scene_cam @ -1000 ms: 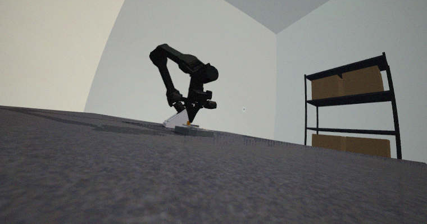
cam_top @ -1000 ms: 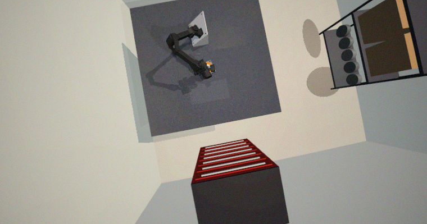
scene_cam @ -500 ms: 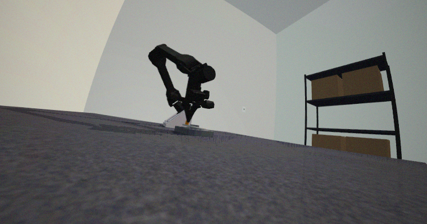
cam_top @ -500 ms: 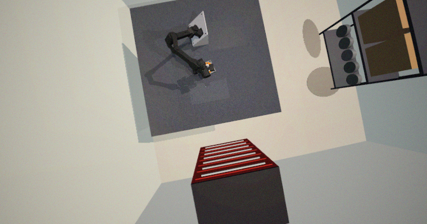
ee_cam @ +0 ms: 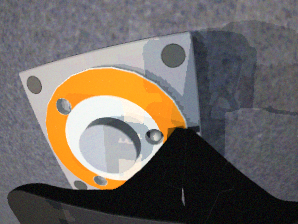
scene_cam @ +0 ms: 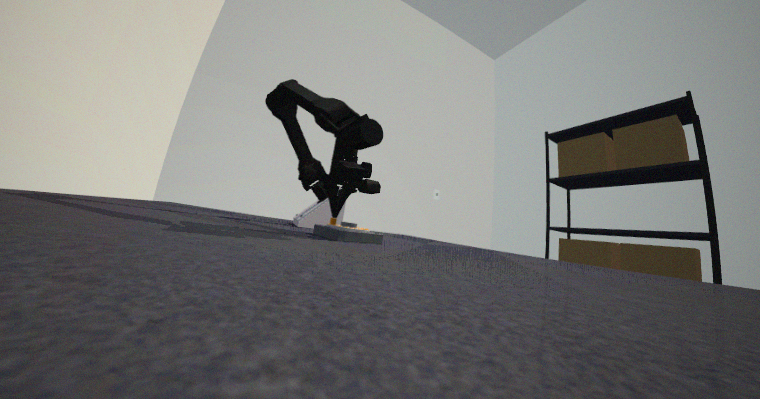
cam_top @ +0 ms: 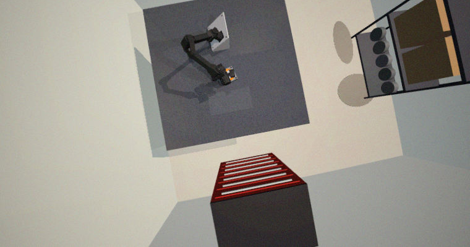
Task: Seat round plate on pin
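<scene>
Round plate (ee_cam: 100,119), orange-ringed, is shown on the square grey base (ee_cam: 174,55) on the dark mat (cam_top: 263,64). The gripper (ee_cam: 181,137), fingers pressed together and holding nothing, is seen at the plate's rim.

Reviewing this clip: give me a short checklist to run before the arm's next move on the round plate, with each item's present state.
1. Gripper shut with nothing held: ok.
2. Fingertips at the edge of the round plate, placed to push it: ok; actual contact cannot tell.
3. Pin showing inside a plate hole beside the fingertips: ok.
4. That hole is the one next to the orange tab: cannot tell, the gripper hides that part of the rim.
5. Plate lying flat on the base: cannot tell from these angles.
6. Robot clear of the plate: not ok, not yet withdrawn.
</scene>
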